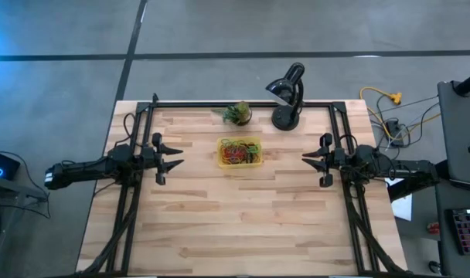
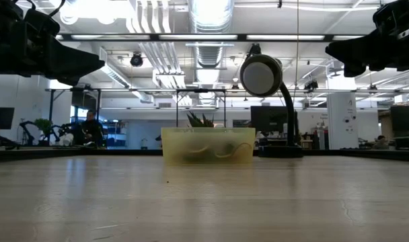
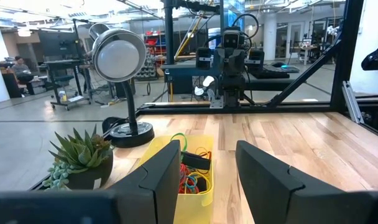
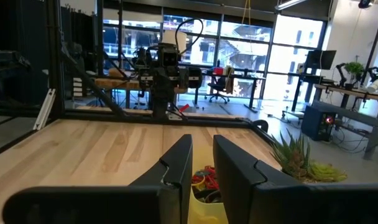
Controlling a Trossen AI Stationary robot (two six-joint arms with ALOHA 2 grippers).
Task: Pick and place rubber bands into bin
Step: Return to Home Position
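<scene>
From above, the left pincer [image 1: 177, 158] hangs over the left side of the bench [image 1: 235, 232], pointing inward. Its own wrist view alone shows the fingers [image 3: 161, 177] standing partly open, holding nothing. Open wood lies between it and the one bin [image 1: 260, 154], which sits in the middle toward the far edge, well apart from every side. Inside the bin lies a tangle of rubber bands [image 1: 236, 153] in red, green and yellow, too knotted to count. The level view shows them only as faint curves through the yellow wall [image 2: 208, 144], while the left wrist view looks in over the rim at red, green and blue loops [image 3: 192, 180]. Just behind the bin stands one small potted plant [image 1: 237, 113]. To its right is one black desk lamp [image 1: 287, 96], whose round head faces the level camera [image 2: 262, 75]. More open wood follows, then the right pincer [image 1: 306, 160] over the right side, also facing inward. Its wrist view shows the two fingers [image 4: 176, 168] a narrow gap apart, gripping nothing. Both arms hang above the bench top.
</scene>
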